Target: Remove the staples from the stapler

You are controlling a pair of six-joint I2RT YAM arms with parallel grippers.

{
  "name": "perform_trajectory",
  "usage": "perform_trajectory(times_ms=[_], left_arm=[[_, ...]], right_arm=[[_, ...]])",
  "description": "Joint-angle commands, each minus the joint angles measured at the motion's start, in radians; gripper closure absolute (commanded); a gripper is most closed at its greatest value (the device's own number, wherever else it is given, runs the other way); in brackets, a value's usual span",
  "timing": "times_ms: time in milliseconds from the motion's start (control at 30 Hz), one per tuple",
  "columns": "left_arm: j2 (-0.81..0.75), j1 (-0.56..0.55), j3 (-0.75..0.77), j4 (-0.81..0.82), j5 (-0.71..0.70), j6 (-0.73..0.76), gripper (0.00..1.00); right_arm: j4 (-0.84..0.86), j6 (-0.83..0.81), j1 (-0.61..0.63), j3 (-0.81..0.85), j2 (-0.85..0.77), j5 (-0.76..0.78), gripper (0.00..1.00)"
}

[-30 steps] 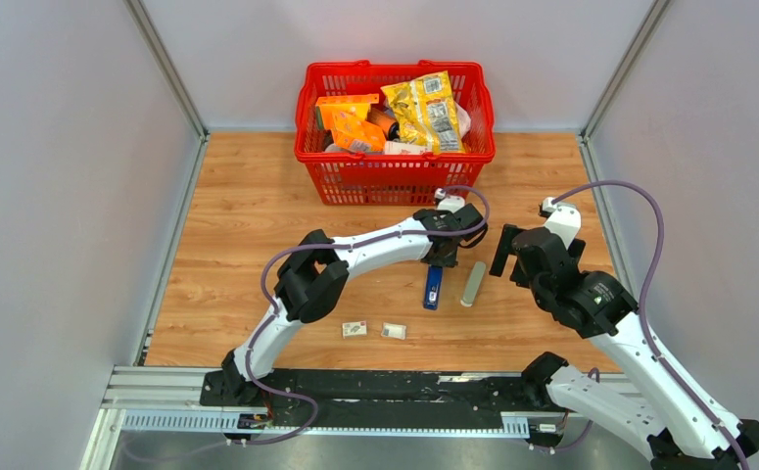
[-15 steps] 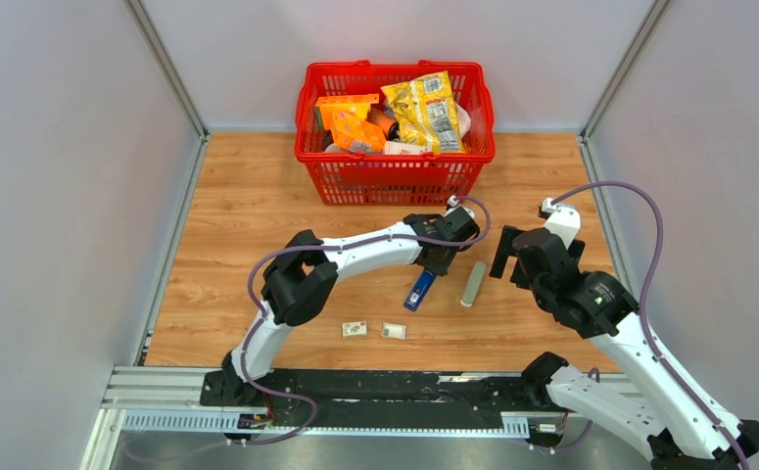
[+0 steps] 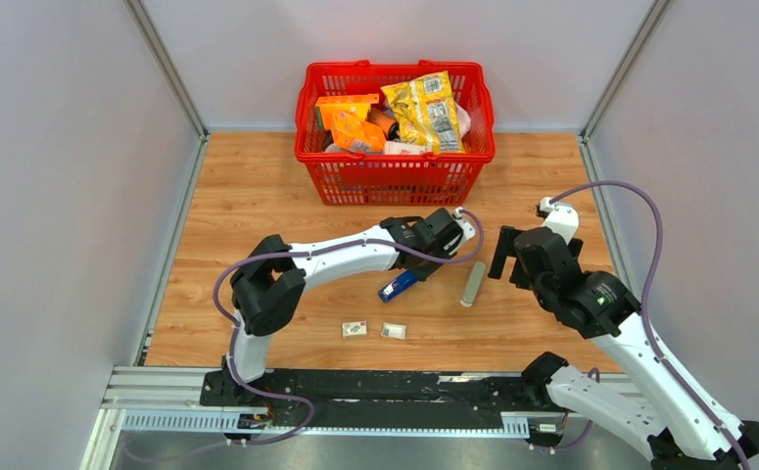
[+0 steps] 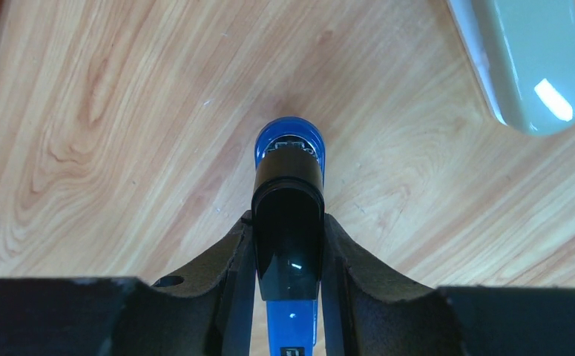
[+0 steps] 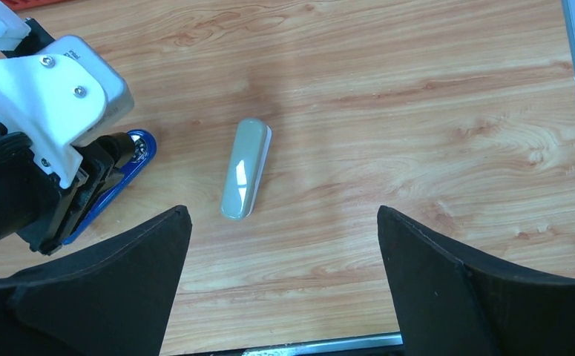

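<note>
Here — left pincer clasps blue stapler.

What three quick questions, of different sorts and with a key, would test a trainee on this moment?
1. True or false: the right gripper is open and holds nothing.
2. What is the left gripper shut on? A) a cup B) the blue stapler C) a pen
3. How many small white packets lie on the table near the arms' bases?
Key: 1 true; 2 B; 3 two.
</note>
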Motion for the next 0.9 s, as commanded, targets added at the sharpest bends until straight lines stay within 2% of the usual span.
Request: perform_trajectory(times_ms=[0, 167, 300, 400, 567, 867], left_arm=[[-0.077, -0.008, -0.012, 0.054, 0.077, 0.174, 1.00], [-0.118, -0.008, -0.096, 0.095, 0.162, 0.232, 1.00], [-0.217, -0.008, -0.227, 0.191, 0.224, 0.285, 1.00], [-0.304, 0.015, -0.305, 0.231, 0.324, 0.300, 1.00], [-0.434, 0.047, -0.423, 0.308, 0.413, 0.358, 1.00], [-0.574, 0.090, -0.486, 0.308, 0.603, 0.395, 1.00]], right_arm=[[0.000, -0.025, -0.005, 0.038, -0.008, -0.027, 0.00], [0.036, -0.095, -0.003, 0.024, -0.010, -0.123, 0.00], [0.083, -0.168, -0.003, 0.005, -0.029, -0.248, 0.00], [0.098, -0.217, -0.003, 0.012, -0.037, -0.297, 0.00], [0.103, -0.290, -0.003, 0.047, -0.048, -0.386, 0.01], [0.125, -0.392, -0.003, 0.081, -0.092, -0.621, 0.05]])
